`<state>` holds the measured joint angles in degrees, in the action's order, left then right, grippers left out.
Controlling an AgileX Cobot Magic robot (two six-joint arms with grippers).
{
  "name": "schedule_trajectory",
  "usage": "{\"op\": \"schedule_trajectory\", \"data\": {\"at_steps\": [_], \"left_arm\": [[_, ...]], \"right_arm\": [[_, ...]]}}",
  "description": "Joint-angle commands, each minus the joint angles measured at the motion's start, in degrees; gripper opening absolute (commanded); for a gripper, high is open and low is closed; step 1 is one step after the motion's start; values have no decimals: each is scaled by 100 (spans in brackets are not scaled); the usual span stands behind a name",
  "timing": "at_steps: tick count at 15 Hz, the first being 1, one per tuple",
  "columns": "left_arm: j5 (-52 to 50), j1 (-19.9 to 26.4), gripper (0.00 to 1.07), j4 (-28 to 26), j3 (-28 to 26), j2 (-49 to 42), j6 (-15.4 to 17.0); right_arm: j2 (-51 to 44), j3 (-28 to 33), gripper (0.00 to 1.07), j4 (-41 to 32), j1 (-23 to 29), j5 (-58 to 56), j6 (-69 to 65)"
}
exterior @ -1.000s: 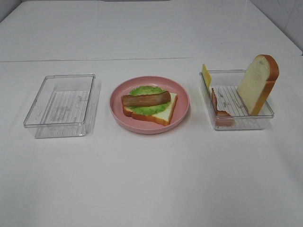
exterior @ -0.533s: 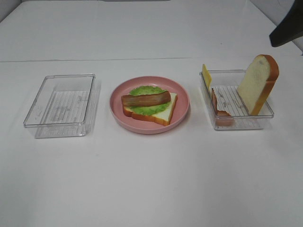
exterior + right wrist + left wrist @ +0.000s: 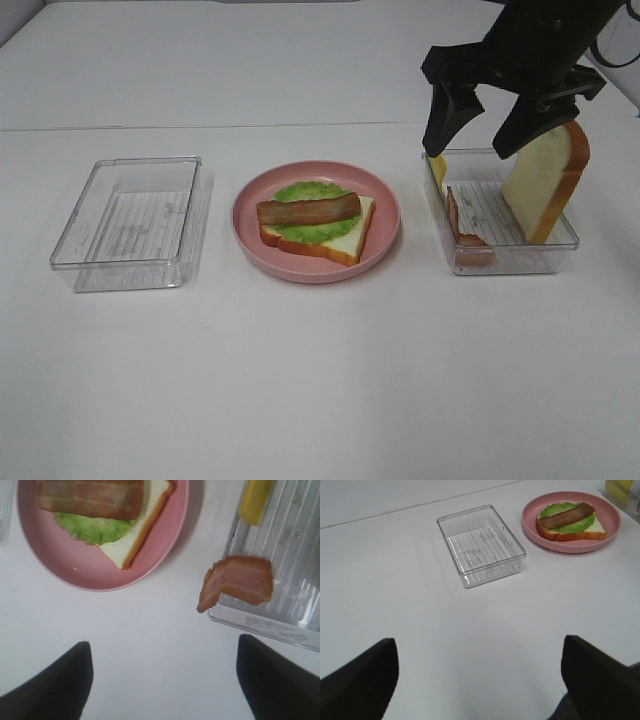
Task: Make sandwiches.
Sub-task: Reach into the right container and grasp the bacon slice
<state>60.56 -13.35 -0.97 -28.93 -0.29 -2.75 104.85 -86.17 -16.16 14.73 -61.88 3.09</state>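
Exterior high: right end effector (image 3: 470,150) hangs spread wide above the clear tray (image 3: 510,260). Left end effector (image 3: 477,641) gapes too, gripping nothing.

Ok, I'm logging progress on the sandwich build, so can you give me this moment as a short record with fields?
stack: bread slice, lettuce, bacon strip on top
stack location: pink plate
right tray: cheese slice, second bacon strip, upright bread slice standing tilted
left tray: no food
right tool: open, hovers above the right tray
left tool: open, holding nothing
not yet on stack: cheese, top bread
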Motion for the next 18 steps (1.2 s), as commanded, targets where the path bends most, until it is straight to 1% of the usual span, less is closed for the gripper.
{"op": "schedule_trajectory", "data": {"at_steps": [1, 5, 8, 10, 13, 17, 18], "left_arm": [[-63, 6, 84, -6, 40, -143, 11], [-63, 6, 84, -6, 40, -143, 11], [-63, 6, 84, -6, 40, -143, 11], [-63, 6, 84, -6, 40, -143, 11], [-63, 6, 84, -6, 40, -143, 11], [-63, 6, 84, -6, 40, -143, 11], [-63, 6, 84, -6, 40, -143, 11]], "right_arm": [[435, -384, 75, 155, -6, -315, -401], [1226, -928, 75, 172, -6, -573, -418], [1490, -934, 74, 315, -6, -424, -539], [1616, -934, 67, 453, -6, -235, -561], [1690, -934, 57, 453, -6, -97, -567], [1793, -934, 54, 453, -6, -138, -567], [1816, -934, 52, 453, -6, -160, -567]]}}
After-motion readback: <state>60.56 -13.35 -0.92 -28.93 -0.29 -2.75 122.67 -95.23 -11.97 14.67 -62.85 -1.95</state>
